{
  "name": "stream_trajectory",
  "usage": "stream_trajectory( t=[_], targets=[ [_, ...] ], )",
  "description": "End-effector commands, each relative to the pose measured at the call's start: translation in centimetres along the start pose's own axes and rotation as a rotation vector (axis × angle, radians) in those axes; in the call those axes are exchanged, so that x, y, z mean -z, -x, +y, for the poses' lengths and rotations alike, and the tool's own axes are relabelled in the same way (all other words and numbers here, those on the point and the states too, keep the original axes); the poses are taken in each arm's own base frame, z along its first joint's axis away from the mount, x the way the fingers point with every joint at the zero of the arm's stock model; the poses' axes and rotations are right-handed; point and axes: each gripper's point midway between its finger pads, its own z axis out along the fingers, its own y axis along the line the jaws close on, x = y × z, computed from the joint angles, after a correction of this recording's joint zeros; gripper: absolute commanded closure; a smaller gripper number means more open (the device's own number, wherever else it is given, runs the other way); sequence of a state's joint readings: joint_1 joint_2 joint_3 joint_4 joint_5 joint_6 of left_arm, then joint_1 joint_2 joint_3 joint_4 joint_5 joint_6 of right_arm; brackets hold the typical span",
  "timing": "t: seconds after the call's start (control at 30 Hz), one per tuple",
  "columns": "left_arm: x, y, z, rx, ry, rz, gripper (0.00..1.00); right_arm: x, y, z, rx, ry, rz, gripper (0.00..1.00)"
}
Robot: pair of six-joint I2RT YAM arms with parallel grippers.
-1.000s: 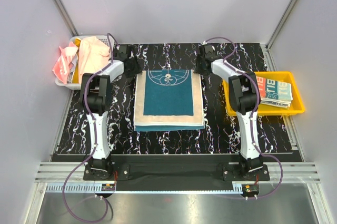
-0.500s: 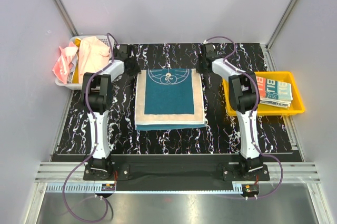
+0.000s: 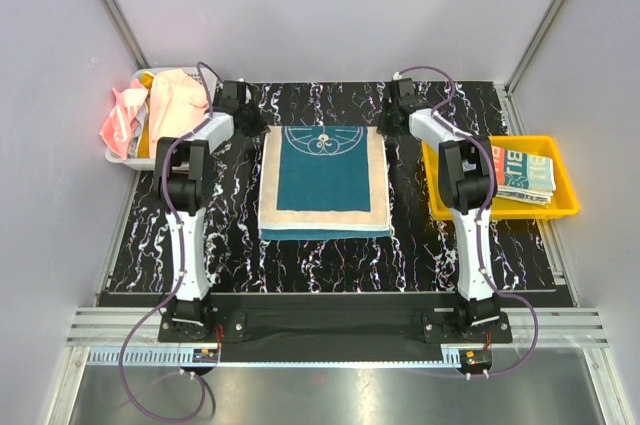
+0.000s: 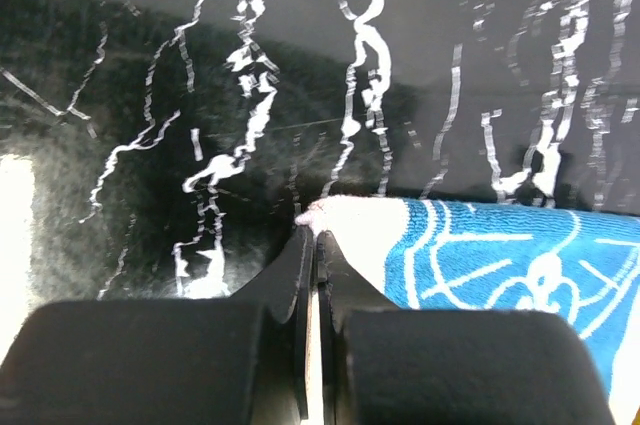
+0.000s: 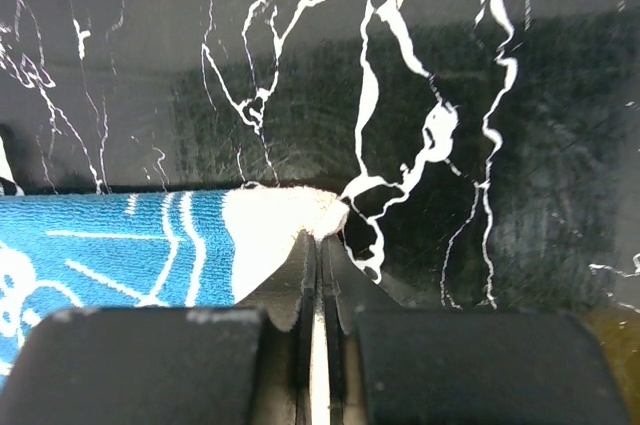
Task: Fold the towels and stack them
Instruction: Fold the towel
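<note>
At far corners: my left gripper (image 4: pixel 313 237) and right gripper (image 5: pixel 322 235) pinch the towel (image 3: pixel 325 180).
Towel: stretches from both toward me.

Teal towel (image 3: pixel 324 185) with cream border and white line motif; black table (image 3: pixel 420 245) veined white; yellow tray (image 3: pixel 520 212).

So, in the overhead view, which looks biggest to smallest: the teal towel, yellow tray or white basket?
1. Teal towel
2. Yellow tray, partly behind the right arm
3. White basket, mostly under cloths
The last two are close, so unsure.
</note>
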State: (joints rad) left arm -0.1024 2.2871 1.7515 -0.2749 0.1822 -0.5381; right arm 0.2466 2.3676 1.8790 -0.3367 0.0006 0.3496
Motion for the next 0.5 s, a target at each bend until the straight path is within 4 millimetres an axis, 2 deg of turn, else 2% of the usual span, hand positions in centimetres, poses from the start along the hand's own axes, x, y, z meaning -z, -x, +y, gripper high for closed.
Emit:
stream_trajectory(
  t=[0.0, 0.07, 0.13, 0.2, 0.23, 0.3, 0.37, 0.43, 0.47],
  targets=[
    [4.8, 6.6, -5.0, -0.023, -0.133, -0.187, 1.0, 4.2, 6.9, 1.7, -0.002, 0.059, -0.178, 1.0],
    [6.3, 7.5, -5.8, -0.023, -0.15, -0.225, 1.0, 5.6, 7.8, 2.1, -0.001, 0.076, -0.216, 1.0],
    [6.9, 7.0, -5.3, -0.014, -0.136, -0.228, 1.0, 7.0, 8.4, 2.3, -0.008, 0.09, -0.248, 1.0],
    [8.4, 7.5, -6.0, -0.01, -0.161, -0.262, 1.0, 7.8, 8.5, 2.5, -0.022, 0.098, -0.26, 1.0],
    [8.3, 6.3, -5.4, -0.002, -0.152, -0.243, 1.0, 8.6, 8.4, 2.6, -0.023, 0.103, -0.267, 1.0],
    [9.5, 6.1, -5.7, 0.012, -0.169, -0.246, 1.0, 9.4, 8.2, 2.5, -0.041, 0.107, -0.273, 1.0],
    [9.7, 4.4, -5.4, 0.025, -0.177, -0.218, 1.0, 10.5, 7.4, 2.2, -0.051, 0.11, -0.276, 1.0],
    [11.1, 3.9, -5.8, 0.029, -0.188, -0.229, 1.0, 11.6, 6.2, 2.3, -0.06, 0.135, -0.262, 1.0],
    [11.0, 2.6, -4.9, 0.039, -0.167, -0.21, 1.0, 12.0, 5.8, 2.4, -0.071, 0.143, -0.259, 1.0]
  ],
)
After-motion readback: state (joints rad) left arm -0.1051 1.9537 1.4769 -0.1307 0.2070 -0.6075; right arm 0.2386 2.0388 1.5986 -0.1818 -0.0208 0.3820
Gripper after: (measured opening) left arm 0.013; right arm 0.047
